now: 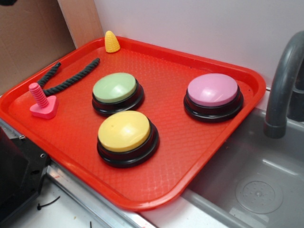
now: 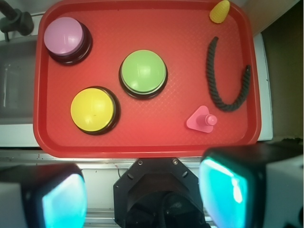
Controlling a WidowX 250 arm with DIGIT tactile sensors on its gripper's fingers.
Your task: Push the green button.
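Observation:
The green button [image 1: 114, 88] is a pale green dome on a black base, standing near the middle of the red tray [image 1: 199, 156]. In the wrist view it [image 2: 143, 71] lies well ahead of my gripper [image 2: 142, 197]. The gripper hangs high above the robot base, on the near side of the tray, with its two teal-padded fingers [image 2: 223, 190] wide apart and nothing between them. The gripper itself is out of the exterior view.
A yellow button [image 1: 124, 131] stands in front of the green one and a pink button [image 1: 213, 90] to its right. A pink screw toy [image 1: 42, 102], a dark rope [image 1: 71, 80] and a yellow corn toy [image 1: 112, 42] lie on the tray's left. A sink [image 1: 256, 190] and faucet [image 1: 282, 85] are at the right.

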